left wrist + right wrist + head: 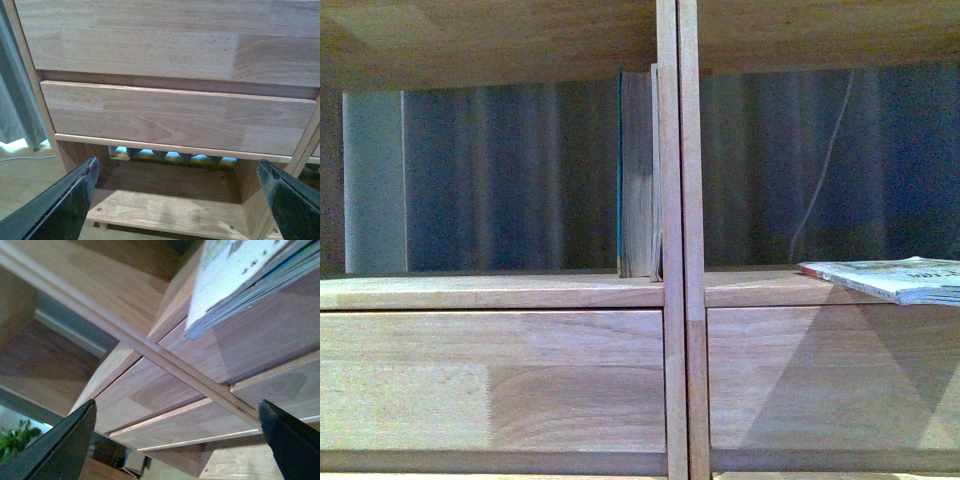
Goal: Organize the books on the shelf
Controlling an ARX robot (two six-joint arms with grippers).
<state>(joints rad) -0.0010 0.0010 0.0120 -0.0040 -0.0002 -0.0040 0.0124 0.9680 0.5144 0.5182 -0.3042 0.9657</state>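
paperback (895,280) cut off by r edge, cover print too blurry.

The front view is dim and grainy, with a blue cast and vertical banding behind the shelf (675,150). Angled shadows cross the right drawer front (800,340) below the flat book (895,280). Both wrist views are brighter. In the right one, the book looks washed out and soft.
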